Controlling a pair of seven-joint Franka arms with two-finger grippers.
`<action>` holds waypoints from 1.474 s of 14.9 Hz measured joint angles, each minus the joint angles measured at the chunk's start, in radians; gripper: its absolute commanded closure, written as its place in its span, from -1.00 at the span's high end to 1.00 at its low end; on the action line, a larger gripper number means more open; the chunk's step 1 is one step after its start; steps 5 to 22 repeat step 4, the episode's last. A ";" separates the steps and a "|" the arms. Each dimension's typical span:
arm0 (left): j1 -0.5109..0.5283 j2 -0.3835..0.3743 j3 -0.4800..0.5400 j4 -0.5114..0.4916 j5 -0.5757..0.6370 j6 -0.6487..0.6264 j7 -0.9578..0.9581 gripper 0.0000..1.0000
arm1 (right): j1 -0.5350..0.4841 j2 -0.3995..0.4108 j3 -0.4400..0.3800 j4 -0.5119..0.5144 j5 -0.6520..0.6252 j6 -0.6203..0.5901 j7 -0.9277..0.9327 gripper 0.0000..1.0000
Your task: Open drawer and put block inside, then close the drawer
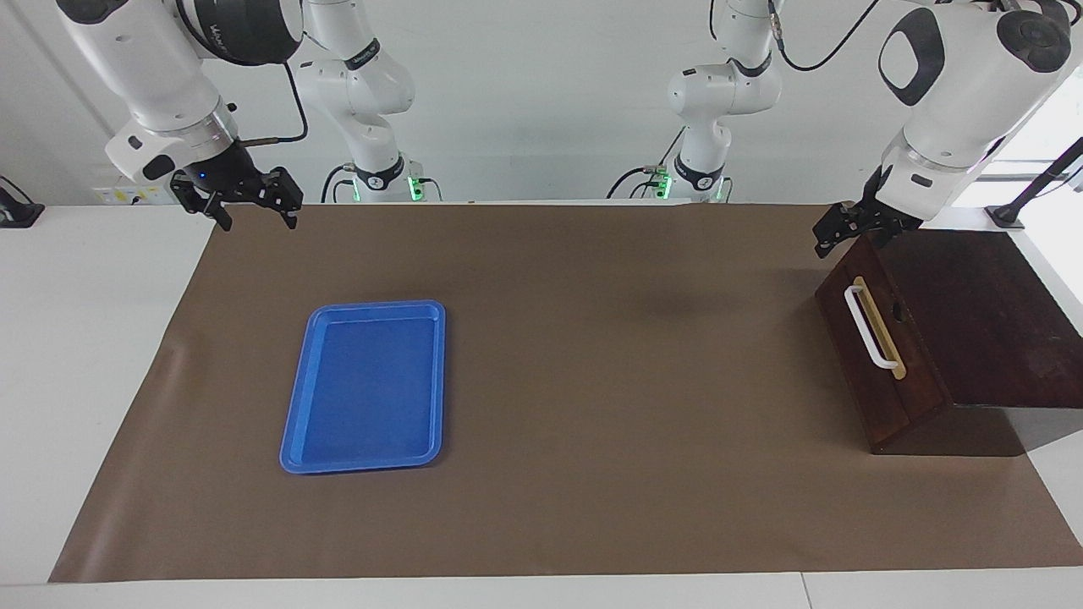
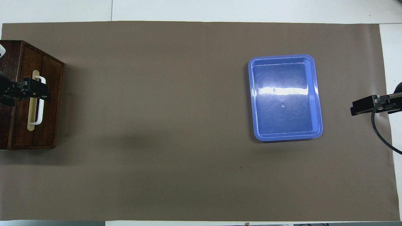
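The drawer (image 1: 880,372) (image 2: 50,103) is a dark wooden front with a white bar handle (image 1: 870,327) (image 2: 40,103). It sits flush and shut in its dark box (image 1: 981,313) at the left arm's end of the table. My left gripper (image 1: 833,235) (image 2: 42,92) hangs open in the air over the box's top front edge, above the handle and apart from it, holding nothing. My right gripper (image 1: 256,222) (image 2: 355,109) waits open and empty over the mat's edge at the right arm's end. The block is out of view.
A blue tray (image 1: 365,385) (image 2: 285,97) with nothing in it lies on the brown mat (image 1: 592,381) toward the right arm's end. The mat covers most of the white table.
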 measured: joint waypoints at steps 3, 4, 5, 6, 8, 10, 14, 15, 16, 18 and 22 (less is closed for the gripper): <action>-0.002 0.002 -0.001 0.013 0.000 -0.009 0.005 1.00 | 0.000 0.000 0.001 0.000 0.000 -0.001 0.000 1.00; -0.003 0.003 -0.003 0.016 0.000 -0.009 0.006 1.00 | 0.000 0.000 0.001 0.000 0.000 -0.001 0.000 1.00; -0.003 0.003 -0.003 0.016 0.000 -0.009 0.006 1.00 | 0.000 0.000 0.001 0.000 0.000 -0.001 0.000 1.00; -0.003 0.003 -0.003 0.016 0.000 -0.009 0.006 1.00 | 0.000 0.000 0.001 0.000 0.000 -0.001 0.000 1.00; -0.003 0.003 -0.003 0.016 0.000 -0.009 0.006 1.00 | 0.000 0.000 0.001 0.000 0.000 -0.001 0.000 1.00; -0.003 0.003 -0.003 0.016 0.000 -0.009 0.006 1.00 | 0.000 0.000 0.001 0.000 0.000 -0.001 0.000 1.00; -0.003 0.003 -0.003 0.016 0.000 -0.009 0.006 1.00 | 0.000 0.000 0.001 0.000 0.000 -0.001 0.000 1.00; -0.003 0.003 -0.003 0.016 0.000 -0.009 0.006 1.00 | 0.000 0.000 0.001 0.000 0.000 -0.001 0.000 1.00; -0.003 0.003 -0.003 0.016 0.000 -0.009 0.006 1.00 | 0.000 0.000 0.001 0.000 0.000 -0.001 0.000 1.00; -0.003 0.003 -0.003 0.016 0.000 -0.009 0.006 1.00 | 0.000 0.000 0.001 0.000 0.000 -0.001 0.000 1.00; -0.003 0.003 -0.003 0.016 0.000 -0.009 0.006 1.00 | 0.000 0.000 0.001 0.000 0.000 -0.001 0.000 1.00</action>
